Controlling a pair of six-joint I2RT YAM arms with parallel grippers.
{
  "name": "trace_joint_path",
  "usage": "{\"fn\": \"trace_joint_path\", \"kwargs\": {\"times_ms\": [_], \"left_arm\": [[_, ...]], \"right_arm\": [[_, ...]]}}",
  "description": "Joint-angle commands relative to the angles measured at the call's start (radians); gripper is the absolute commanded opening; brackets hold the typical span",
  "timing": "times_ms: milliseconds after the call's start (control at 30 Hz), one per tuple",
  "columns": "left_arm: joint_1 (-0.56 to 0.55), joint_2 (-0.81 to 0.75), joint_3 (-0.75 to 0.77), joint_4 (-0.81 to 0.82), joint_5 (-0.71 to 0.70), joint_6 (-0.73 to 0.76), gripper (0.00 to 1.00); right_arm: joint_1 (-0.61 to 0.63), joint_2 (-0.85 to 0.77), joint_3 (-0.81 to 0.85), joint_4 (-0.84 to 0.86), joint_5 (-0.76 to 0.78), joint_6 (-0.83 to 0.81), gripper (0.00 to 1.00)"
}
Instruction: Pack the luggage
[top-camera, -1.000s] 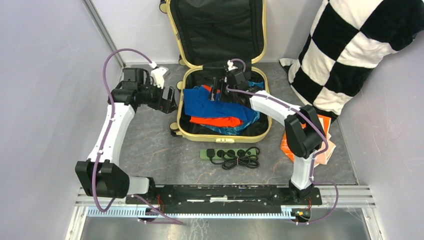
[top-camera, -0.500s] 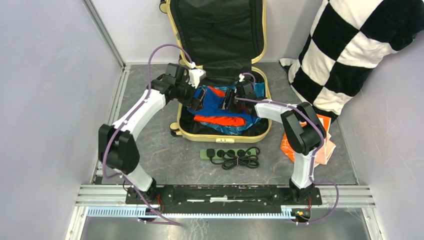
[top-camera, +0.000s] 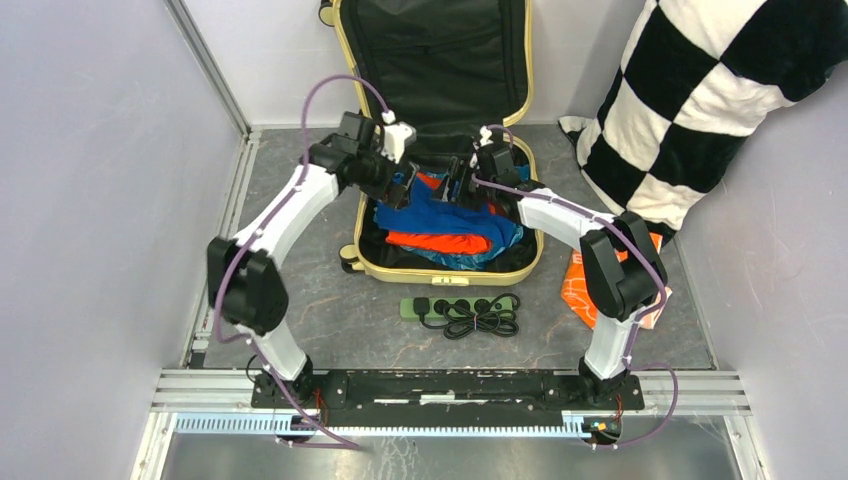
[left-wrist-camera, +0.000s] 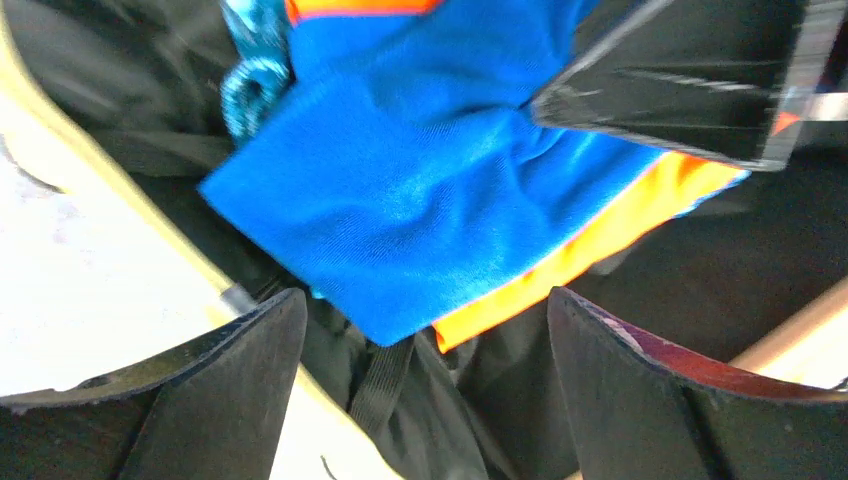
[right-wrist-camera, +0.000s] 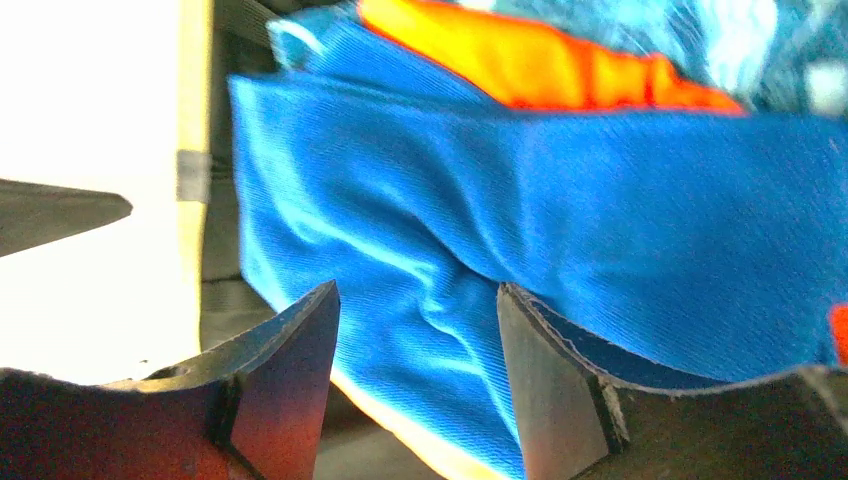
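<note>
The luggage lies open on the floor, its pale-yellow shell holding a blue garment, an orange one and a teal one. Its black-lined lid leans on the back wall. My left gripper hovers over the case's back left corner. In the left wrist view this gripper is wide open, with the blue garment's corner just beyond its fingertips. My right gripper is at the back middle. In its wrist view the right gripper stands open with a fold of the blue garment between its fingers.
A green power strip with a coiled black cable lies in front of the case. An orange-and-white cloth sits at the right behind my right arm. A big black-and-white checkered pillow leans in the back right corner. Grey walls stand on both sides.
My left arm swung from outside the case's left side to over the clothes at its back. The right gripper shifted slightly right, and the blue garment bunched up between the two grippers.
</note>
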Motion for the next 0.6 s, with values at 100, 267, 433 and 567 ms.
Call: {"fn": "trace_joint_path", "kwargs": {"times_ms": [100,267,433,567], "left_arm": [[0.063,-0.291,0.170,-0.232,0.035,0.009,1.00],[0.170,-0.439,0.042,-0.253,0.047,0.042,1.00],[0.218,-0.551,-0.123,-0.255,0.074,0.075,1.00],[0.218,-0.583,-0.192,-0.239,0.091,0.082,1.00]], "right_arm": [[0.083,0.098,0.204,0.075,-0.087,0.046,0.63],[0.109,0.290,0.305,0.127,-0.148,0.123,0.58],[0.114,0.430,0.377,0.082,-0.119,0.128,0.54],[0.142,0.492,0.514,-0.018,-0.098,0.080,0.58]]}}
